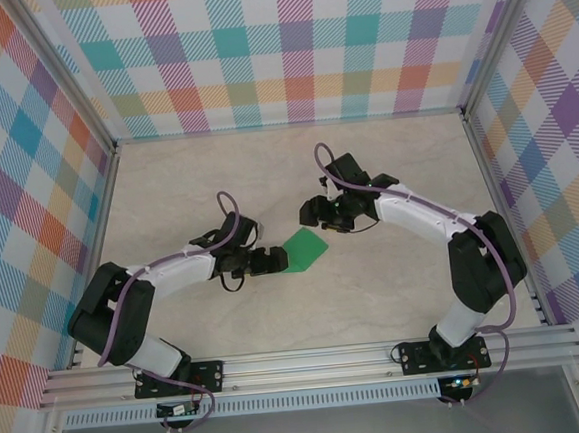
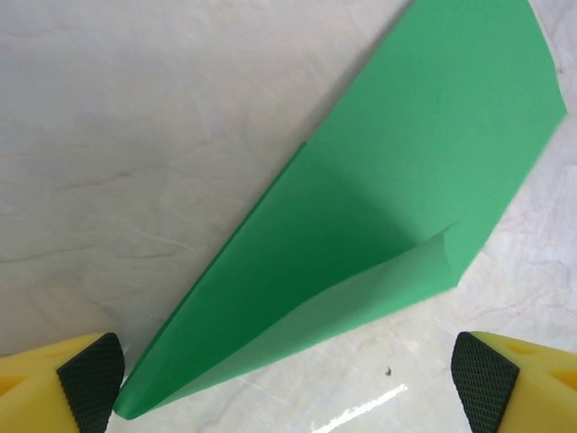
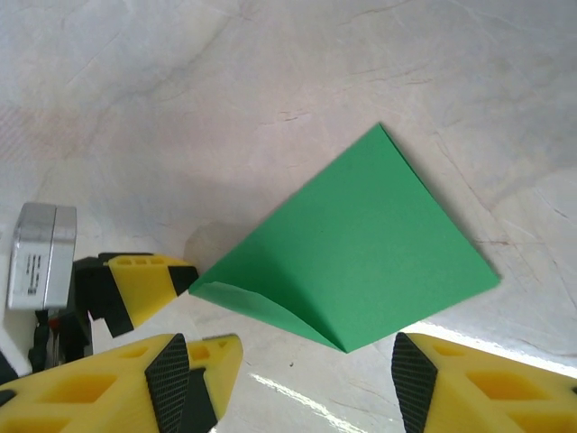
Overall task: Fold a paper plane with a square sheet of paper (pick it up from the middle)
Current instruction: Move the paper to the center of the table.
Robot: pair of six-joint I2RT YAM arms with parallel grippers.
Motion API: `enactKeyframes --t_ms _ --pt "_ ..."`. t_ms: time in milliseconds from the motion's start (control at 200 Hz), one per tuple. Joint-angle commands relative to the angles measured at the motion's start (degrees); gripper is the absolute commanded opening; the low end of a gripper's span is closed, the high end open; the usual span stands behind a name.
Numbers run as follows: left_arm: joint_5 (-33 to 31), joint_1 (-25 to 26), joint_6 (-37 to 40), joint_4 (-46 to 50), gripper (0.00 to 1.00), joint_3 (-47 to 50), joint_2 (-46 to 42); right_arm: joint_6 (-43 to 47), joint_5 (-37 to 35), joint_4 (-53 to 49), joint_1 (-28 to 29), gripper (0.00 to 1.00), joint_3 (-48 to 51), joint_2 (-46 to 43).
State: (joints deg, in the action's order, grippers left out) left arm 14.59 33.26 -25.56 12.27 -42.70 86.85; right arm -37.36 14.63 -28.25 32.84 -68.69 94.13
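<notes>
The green sheet of paper (image 1: pixel 304 249) lies on the table between the two grippers, partly folded into a kite shape with one flap curling up off the surface. In the left wrist view the paper (image 2: pixel 388 198) narrows to a tip beside the left finger pad (image 2: pixel 90 383). My left gripper (image 1: pixel 273 261) (image 2: pixel 288 388) is open, its jaws wide on either side of the paper's near end. My right gripper (image 1: pixel 320 219) (image 3: pixel 293 383) hovers open just short of the paper (image 3: pixel 361 244), holding nothing. The left gripper's yellow fingers (image 3: pixel 144 284) touch the paper's corner.
The pale marbled tabletop (image 1: pixel 266 178) stretches around the paper. Checked walls (image 1: pixel 286 46) with metal frame posts close in the back and sides. An aluminium rail (image 1: pixel 311 365) runs along the near edge by the arm bases.
</notes>
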Motion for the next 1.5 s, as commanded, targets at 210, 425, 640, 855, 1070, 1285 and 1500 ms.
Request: enactKeyframes --t_ms 210,425,640,855,1070,1285,1500 --pt "8.1 4.7 2.8 -0.1 0.89 1.2 -3.4 -12.0 -2.4 -1.3 -2.3 0.62 9.1 -7.1" --pt "-8.4 5.5 1.3 7.8 0.75 -1.7 -4.0 -16.0 -0.6 1.4 -2.3 0.61 14.3 -8.3" --pt "-4.4 5.7 1.8 4.1 0.50 -2.5 -6.3 -17.8 1.0 3.5 -2.3 0.61 16.4 -8.4" --pt "1.1 6.3 0.2 -2.7 0.26 -3.2 -3.9 -20.4 4.0 7.5 -2.3 0.62 18.8 -7.4" --pt "-3.7 6.7 -2.9 -3.7 0.17 -5.5 1.6 -21.3 6.4 10.3 -2.3 0.62 19.5 -5.3" --pt "-8.4 6.7 -5.8 -4.4 0.14 -6.4 5.1 -22.9 9.6 13.5 -2.0 0.62 19.7 -3.1" --pt "-11.2 6.7 -8.3 -3.3 0.12 -4.8 6.6 -24.3 10.2 15.3 -0.4 0.61 18.8 0.1"
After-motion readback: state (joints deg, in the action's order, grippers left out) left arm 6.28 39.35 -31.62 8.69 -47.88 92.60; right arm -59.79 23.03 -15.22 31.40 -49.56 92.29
